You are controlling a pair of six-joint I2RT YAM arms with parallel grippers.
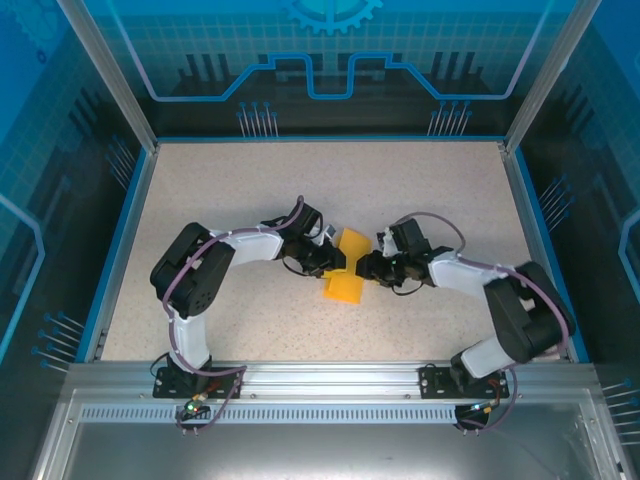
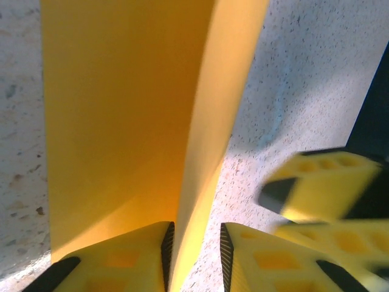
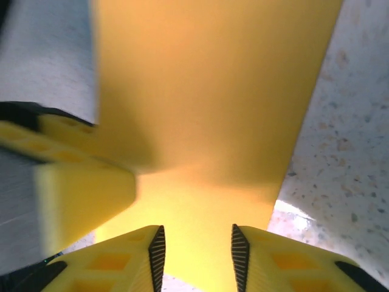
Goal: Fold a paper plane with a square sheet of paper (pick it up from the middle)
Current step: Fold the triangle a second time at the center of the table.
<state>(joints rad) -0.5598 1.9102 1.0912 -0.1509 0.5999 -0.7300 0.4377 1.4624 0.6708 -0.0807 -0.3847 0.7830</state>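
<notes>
The square sheet of paper [image 1: 346, 270] lies mid-table, orange-yellow and partly folded, with one flap standing up. My left gripper [image 1: 333, 258] reaches it from the left and my right gripper [image 1: 366, 268] from the right. In the left wrist view the raised flap of the paper [image 2: 121, 121] runs up between the jaws of the left gripper [image 2: 194, 234]; it lies against the left pad and a gap separates it from the right pad. The right gripper [image 3: 197, 237] hovers partly open over the paper [image 3: 213, 91], nothing pinched. The other arm's yellow fingers [image 2: 322, 188] are blurred close by.
The speckled table [image 1: 220, 190] is bounded by blue-edged walls [image 1: 130, 200] on the left, back and right. A metal rail [image 1: 320, 378] with both arm bases runs along the near edge. Both arms bend inward, tips nearly meeting over the paper.
</notes>
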